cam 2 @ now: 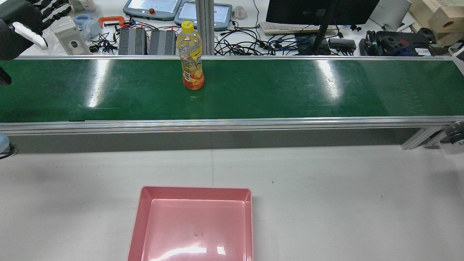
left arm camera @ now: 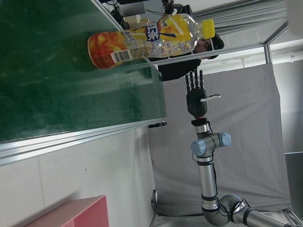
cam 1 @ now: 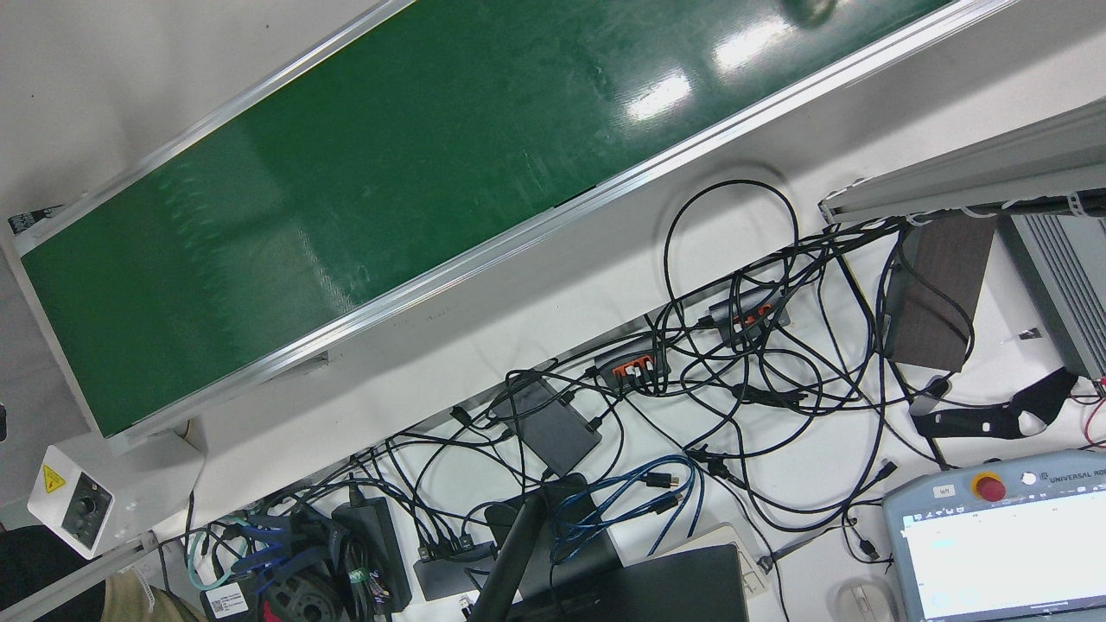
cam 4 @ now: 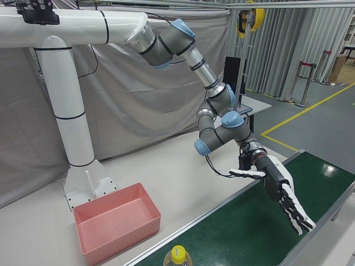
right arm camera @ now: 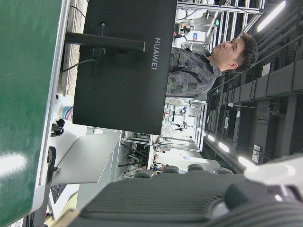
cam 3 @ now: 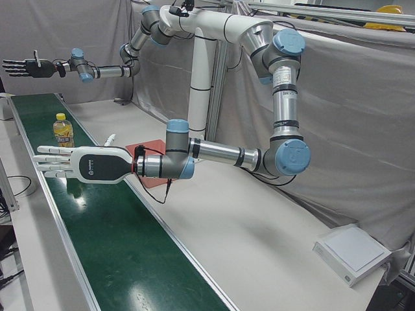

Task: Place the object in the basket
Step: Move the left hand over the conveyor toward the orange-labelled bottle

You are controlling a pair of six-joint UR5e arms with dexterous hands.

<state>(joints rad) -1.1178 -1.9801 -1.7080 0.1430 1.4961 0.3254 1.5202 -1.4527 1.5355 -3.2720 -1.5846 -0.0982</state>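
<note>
An orange-drink bottle (cam 2: 191,61) with a yellow cap stands upright on the green belt (cam 2: 253,90), about midway across its width. It also shows as the bottle (cam 3: 63,129), (cam 4: 177,256), (left arm camera: 151,38). The pink basket (cam 2: 195,190) sits empty on the white table on the near side of the belt, roughly in line with the bottle. My left hand (cam 2: 20,27) is open, fingers stretched out, over the belt well left of the bottle and apart from it; same hand (cam 3: 78,165), (cam 4: 280,194). My right hand (cam 3: 26,67), (left arm camera: 196,97) is open, held high far beyond the bottle.
The belt's aluminium rails (cam 2: 232,123) run the full width. Behind it a desk holds cables (cam 1: 734,371), teach pendants (cam 2: 152,7) and a monitor (cam 2: 319,11). A person (right arm camera: 199,61) stands behind the monitor. The white pedestal (cam 4: 77,138) rises behind the basket (cam 4: 122,235).
</note>
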